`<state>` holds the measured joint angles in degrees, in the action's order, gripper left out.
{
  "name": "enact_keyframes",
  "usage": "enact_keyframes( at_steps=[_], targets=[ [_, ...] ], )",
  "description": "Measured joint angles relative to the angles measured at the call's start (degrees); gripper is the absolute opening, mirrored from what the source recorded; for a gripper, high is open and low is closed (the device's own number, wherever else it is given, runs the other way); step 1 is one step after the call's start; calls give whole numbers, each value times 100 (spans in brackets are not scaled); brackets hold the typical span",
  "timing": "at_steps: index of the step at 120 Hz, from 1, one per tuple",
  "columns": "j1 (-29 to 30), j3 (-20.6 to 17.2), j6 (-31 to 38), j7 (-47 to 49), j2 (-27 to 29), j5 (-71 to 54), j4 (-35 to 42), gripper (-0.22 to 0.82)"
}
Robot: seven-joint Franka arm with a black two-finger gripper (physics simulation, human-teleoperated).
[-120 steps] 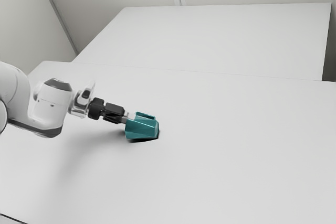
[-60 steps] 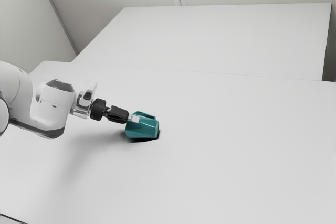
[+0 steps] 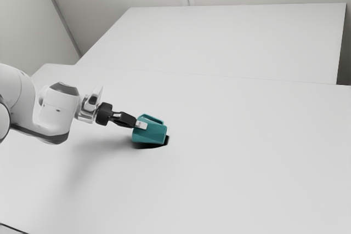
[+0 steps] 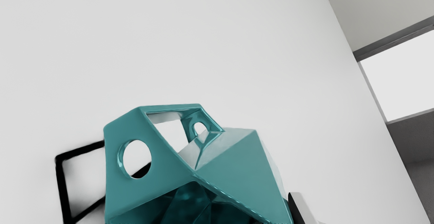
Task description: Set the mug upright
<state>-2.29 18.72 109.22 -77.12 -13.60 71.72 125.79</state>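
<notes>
The teal faceted mug (image 3: pixel 152 135) lies on its side, tilted, with its open end toward the hand and its looped handle on the upper side. Its dark shadow reaches out beyond the base, which looks slightly raised. My gripper (image 3: pixel 141 126) is shut on the mug's wall, one pale fingertip lying against the outside near the rim. In the wrist view the mug (image 4: pixel 237 166) shows its pierced handle and part of its dark inside. There the gripper (image 4: pixel 275 214) has one finger along the outer wall; the other finger is mostly hidden at the mouth.
The mug is over a wide white table (image 3: pixel 236 157). Another white surface (image 3: pixel 230 42) adjoins its far side, with pale walls behind. In the wrist view the table's edge runs diagonally past the mug, with a grey wall and a bright panel beyond.
My hand has moved forward and turned, its fingertip now overlapping the mug's side near the rim. The mug has tilted and shifted slightly toward the exterior view's right, and more shadow shows beneath it.
</notes>
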Motion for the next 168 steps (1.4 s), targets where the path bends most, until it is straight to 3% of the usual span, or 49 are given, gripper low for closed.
enact_keyframes(
  at_steps=[76,125,168],
  targets=[
    [-272,-131,205,89,456,-247,-216,-16],
    [-305,-270,751,812,1055,-1773,-281,-16],
    [-287,-454,968,1755,1043,-3303,-685,-16]
  ],
)
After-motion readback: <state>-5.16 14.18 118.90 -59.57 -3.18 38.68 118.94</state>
